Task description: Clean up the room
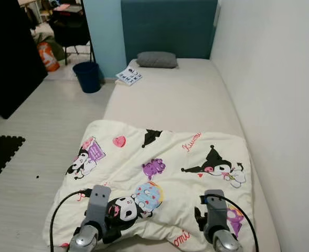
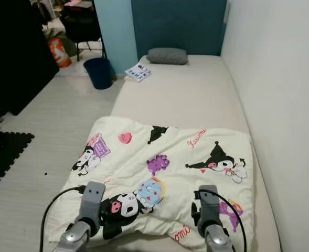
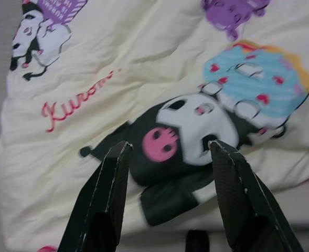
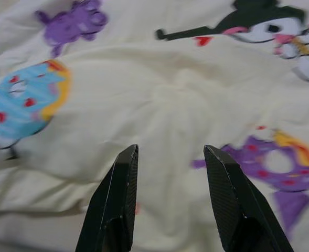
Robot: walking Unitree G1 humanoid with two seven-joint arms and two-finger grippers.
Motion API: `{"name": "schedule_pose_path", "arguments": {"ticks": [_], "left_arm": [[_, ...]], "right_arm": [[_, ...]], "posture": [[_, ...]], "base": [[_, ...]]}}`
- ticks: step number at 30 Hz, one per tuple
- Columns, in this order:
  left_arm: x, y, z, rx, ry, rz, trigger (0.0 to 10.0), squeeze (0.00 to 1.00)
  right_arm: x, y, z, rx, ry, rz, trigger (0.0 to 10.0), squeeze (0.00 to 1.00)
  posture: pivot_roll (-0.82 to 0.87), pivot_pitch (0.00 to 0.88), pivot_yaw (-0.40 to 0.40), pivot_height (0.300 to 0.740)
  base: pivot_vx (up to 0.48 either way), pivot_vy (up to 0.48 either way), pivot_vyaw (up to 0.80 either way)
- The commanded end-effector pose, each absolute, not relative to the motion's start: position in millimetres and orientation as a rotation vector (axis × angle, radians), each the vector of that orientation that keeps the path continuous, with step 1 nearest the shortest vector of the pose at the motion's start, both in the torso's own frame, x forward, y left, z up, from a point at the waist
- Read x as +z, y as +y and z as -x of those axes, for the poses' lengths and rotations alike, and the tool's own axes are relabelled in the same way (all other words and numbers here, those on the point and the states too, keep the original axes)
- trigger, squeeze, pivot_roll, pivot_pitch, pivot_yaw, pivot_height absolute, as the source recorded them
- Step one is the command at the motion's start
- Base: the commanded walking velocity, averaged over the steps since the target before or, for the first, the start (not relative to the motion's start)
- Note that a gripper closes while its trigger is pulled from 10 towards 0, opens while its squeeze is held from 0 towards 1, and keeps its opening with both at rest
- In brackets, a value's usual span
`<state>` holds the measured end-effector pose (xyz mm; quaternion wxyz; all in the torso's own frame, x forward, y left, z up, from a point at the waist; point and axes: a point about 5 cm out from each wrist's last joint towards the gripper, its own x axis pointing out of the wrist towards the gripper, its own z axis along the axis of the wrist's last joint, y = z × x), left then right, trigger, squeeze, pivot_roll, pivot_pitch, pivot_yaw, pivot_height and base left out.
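On the bed (image 1: 196, 100) lies a cartoon-print blanket (image 1: 159, 173); left gripper (image 3: 167, 152) and right gripper (image 4: 170, 155) hover above its near edge. Both sets of fingers are spread, gripping nothing.

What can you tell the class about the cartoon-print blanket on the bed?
The blanket is cream, soft-looking fabric printed with black-and-white cartoon figures, a pink heart, purple shapes and red script. It lies folded and rumpled on the foot end of the bed, its left edge overhanging the mattress. The left tool and right tool are over its near edge, both open.
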<state>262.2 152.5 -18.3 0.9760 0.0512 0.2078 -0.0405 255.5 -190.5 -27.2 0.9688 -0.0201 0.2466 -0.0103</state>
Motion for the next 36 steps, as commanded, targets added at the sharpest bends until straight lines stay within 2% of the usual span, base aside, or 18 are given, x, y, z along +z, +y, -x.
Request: {"name": "schedule_pose_path", "arguments": {"ticks": [1, 36], "left_arm": [[-21.8, 153.3, -259.4, -0.077, 0.440, -0.097, 10.0, 0.00], [-21.8, 146.9, -257.5, -0.120, 0.425, -0.084, 10.0, 0.00]], "right_arm": [[-31.7, -191.2, -251.5, -0.036, 0.531, 0.025, 10.0, 0.00], [-35.6, -193.3, -246.5, -0.040, 0.559, 0.043, 10.0, 0.00]], "posture": [[0.00, 0.079, 0.001, 0.734], [-0.02, 0.082, 0.002, 0.734]], "base": [[0.000, 0.000, 0.00], [0.000, 0.000, 0.00]]}}
